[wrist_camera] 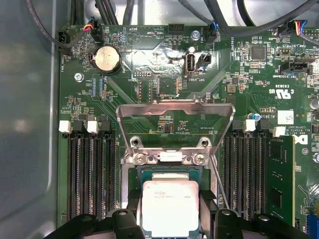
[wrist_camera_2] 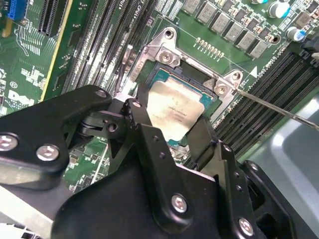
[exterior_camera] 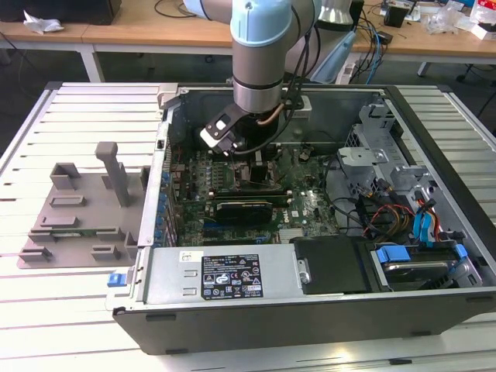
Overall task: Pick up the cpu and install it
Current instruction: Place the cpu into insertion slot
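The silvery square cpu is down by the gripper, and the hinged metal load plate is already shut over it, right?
Not quite. The silvery square cpu is down by the gripper, but the hinged metal load plate is open, swung back clear of it; the first wrist view shows this.

Silvery cpu [wrist_camera: 171,206], flat, at open socket [wrist_camera: 167,157]

blocking: open load plate [wrist_camera: 169,148], lever rod [wrist_camera_2: 274,107] | cpu [wrist_camera: 170,206] sides: memory slots [wrist_camera: 92,174]
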